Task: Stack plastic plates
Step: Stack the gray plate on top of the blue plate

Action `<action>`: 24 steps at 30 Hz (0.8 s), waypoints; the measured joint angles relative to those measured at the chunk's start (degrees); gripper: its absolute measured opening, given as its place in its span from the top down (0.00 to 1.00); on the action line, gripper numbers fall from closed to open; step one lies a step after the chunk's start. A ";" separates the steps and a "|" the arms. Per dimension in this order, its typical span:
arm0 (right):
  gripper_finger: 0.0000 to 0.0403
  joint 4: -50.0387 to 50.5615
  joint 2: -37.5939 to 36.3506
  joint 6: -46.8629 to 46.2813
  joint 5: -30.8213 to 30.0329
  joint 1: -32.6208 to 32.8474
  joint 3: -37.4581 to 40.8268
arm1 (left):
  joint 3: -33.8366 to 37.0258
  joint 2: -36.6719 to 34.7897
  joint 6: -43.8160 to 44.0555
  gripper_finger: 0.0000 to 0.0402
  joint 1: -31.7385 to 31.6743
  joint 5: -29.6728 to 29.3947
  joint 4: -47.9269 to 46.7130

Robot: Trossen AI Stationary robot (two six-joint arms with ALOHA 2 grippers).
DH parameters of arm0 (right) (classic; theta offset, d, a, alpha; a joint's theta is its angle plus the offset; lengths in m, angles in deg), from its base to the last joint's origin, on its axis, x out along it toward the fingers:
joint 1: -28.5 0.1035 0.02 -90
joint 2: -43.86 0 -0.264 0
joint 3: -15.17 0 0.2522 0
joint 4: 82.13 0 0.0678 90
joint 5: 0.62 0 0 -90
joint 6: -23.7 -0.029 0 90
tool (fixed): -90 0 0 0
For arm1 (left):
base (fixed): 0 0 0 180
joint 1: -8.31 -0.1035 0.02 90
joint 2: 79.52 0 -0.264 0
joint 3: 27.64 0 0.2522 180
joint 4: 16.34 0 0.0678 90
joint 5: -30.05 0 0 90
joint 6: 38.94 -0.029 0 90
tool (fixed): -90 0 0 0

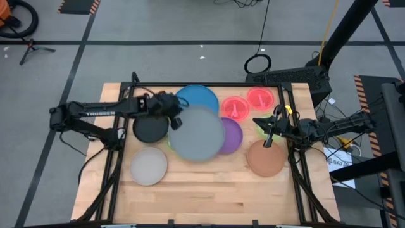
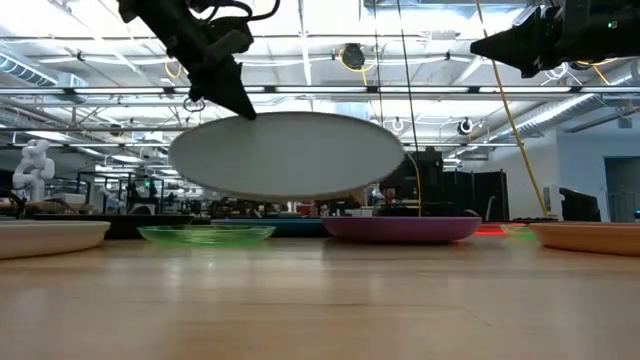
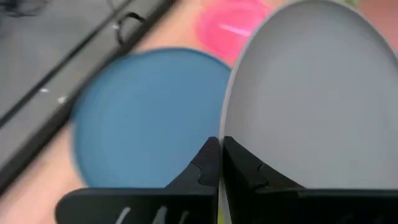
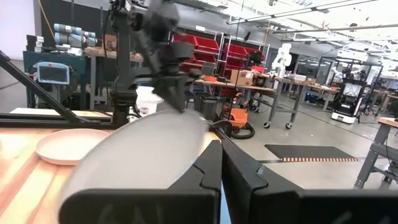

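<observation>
My left gripper (image 1: 174,121) is shut on the large grey plate (image 1: 199,134), which hangs in the air above the table's middle (image 2: 285,155). Below it, a green plate (image 2: 205,234) and a purple plate (image 1: 233,136) rest flat on the table. The blue plate (image 1: 199,97) lies behind, and two pink-red plates (image 1: 236,109) lie to its right. A black plate (image 1: 150,129), a pale grey plate (image 1: 149,166) and a brown plate (image 1: 266,158) also lie flat. My right gripper (image 1: 268,139) is shut and empty, raised over the right side between the purple and brown plates. My left gripper holds the large grey plate by its rim (image 3: 225,127) on the plate's left side, pinched between the two fingers (image 3: 208,162). The fingers slant down at it from the table's left. The plate is lifted clear and close to level, reaching out to the right of the fingers.
A black frame (image 1: 288,88) borders the tabletop at the far and right sides. Bare wood lies along the near edge (image 1: 209,190). The room beyond holds shelves, benches and other machines.
</observation>
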 joint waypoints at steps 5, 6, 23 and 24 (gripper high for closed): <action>1.00 0.00 0.00 -0.01 0.00 0.00 0.00 | -1.17 -1.44 -2.59 0.98 -8.90 -0.03 1.02; 1.00 0.00 0.00 -0.01 0.00 -0.02 0.00 | -1.79 -1.36 -3.07 0.98 -10.78 -0.03 0.84; 1.00 -0.11 0.00 -0.01 -0.02 -0.02 0.00 | -9.70 10.36 -8.53 0.99 -28.02 6.21 -2.13; 1.00 -0.11 0.02 -0.01 -0.03 -0.02 0.00 | -9.70 10.93 -8.54 0.99 -28.16 6.25 -2.24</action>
